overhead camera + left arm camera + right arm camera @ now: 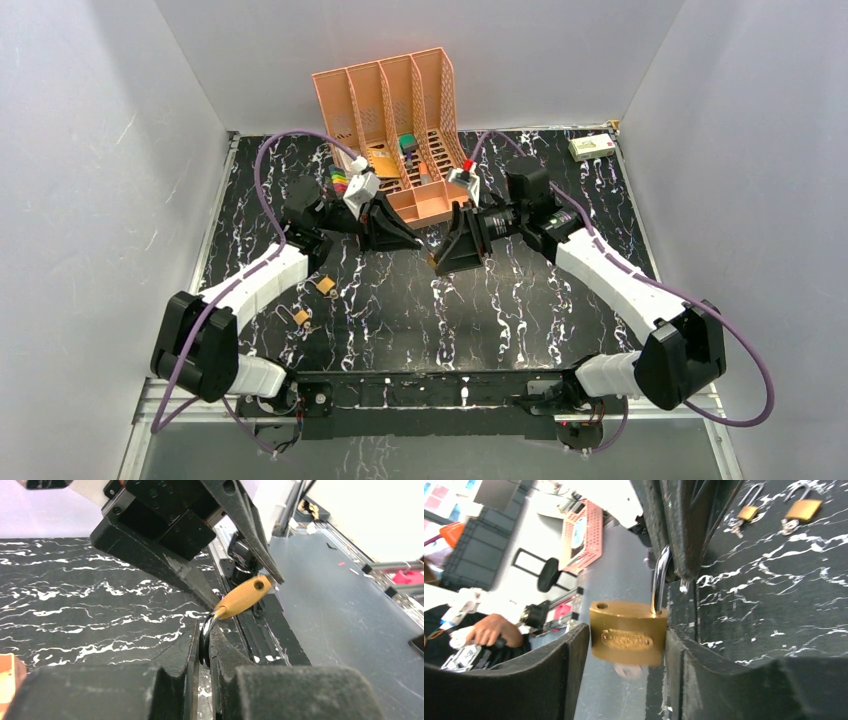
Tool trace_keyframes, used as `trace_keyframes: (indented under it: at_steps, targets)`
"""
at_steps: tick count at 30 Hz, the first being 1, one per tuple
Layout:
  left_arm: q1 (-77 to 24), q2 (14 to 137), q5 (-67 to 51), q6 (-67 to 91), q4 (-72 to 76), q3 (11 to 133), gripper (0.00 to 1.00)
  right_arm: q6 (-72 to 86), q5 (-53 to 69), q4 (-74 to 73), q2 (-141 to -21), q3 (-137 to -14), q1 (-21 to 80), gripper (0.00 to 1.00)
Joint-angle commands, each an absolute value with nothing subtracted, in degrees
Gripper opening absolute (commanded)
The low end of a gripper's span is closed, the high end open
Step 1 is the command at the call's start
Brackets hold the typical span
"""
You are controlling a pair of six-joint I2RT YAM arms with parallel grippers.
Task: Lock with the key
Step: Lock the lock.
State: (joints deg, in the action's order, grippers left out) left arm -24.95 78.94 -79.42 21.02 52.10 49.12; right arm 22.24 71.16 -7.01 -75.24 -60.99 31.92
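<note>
A brass padlock (629, 632) hangs in the air between my two grippers. Its silver shackle (659, 580) is open, with one leg out of the body. My left gripper (205, 630) is shut on the shackle (205, 640). My right gripper (626, 640) straddles the padlock body, and its fingers are opening. The key (629, 671) sits in the bottom of the padlock, with only its round silvery head showing. In the top view the padlock (432, 262) lies between the left gripper (415, 243) and the right gripper (442, 262). The body also shows in the left wrist view (245, 596).
Two small brass padlocks (325, 285) (300, 318) lie on the black marble table to the left, also in the right wrist view (748, 512) (804, 509). An orange file organizer (390, 110) stands at the back. A small box (592, 147) lies back right.
</note>
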Motion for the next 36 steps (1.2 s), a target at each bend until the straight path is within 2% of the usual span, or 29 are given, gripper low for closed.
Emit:
trace_keyframes:
  at_steps: [1, 2, 3, 7, 11, 14, 22, 36]
  targets:
    - [-25.4, 75.28, -67.71, 19.43, 54.58, 48.72, 0.0, 18.56, 65.7, -9.62, -74.0, -66.64, 32.29, 0.78]
    - [-25.4, 74.87, -65.8, 19.69, 54.62, 48.59, 0.0, 18.22, 62.17, -10.91, -73.63, -67.07, 32.21, 0.9]
    - [-25.4, 74.35, -64.08, 19.76, 54.63, 48.35, 0.0, 17.97, 57.85, -11.91, -73.06, -67.42, 32.05, 0.97]
    - [-25.4, 70.67, -52.72, 19.75, 54.7, 45.45, 0.0, 21.33, 44.0, -8.41, -68.04, -65.58, 29.97, 0.99]
    - [-25.4, 66.67, -41.4, 20.49, 55.26, 42.8, 0.0, 25.5, 33.66, 2.07, -62.11, -61.28, 29.19, 0.99]
    - [-25.4, 64.92, -31.79, 24.47, 58.34, 40.67, 0.0, 27.05, 33.54, 11.4, -60.67, -58.64, 29.12, 0.99]
    - [-25.4, 62.16, -21.46, 38.47, 72.19, 33.7, 0.0, 30.16, 41.37, 34.27, -63.3, -53.82, 29.18, 0.99]
    - [-25.4, 62.08, -24.79, 44.26, 73.79, 35.8, 0.0, 26.47, 40.89, 42.28, -67.07, -50.3, 29.44, 0.98]
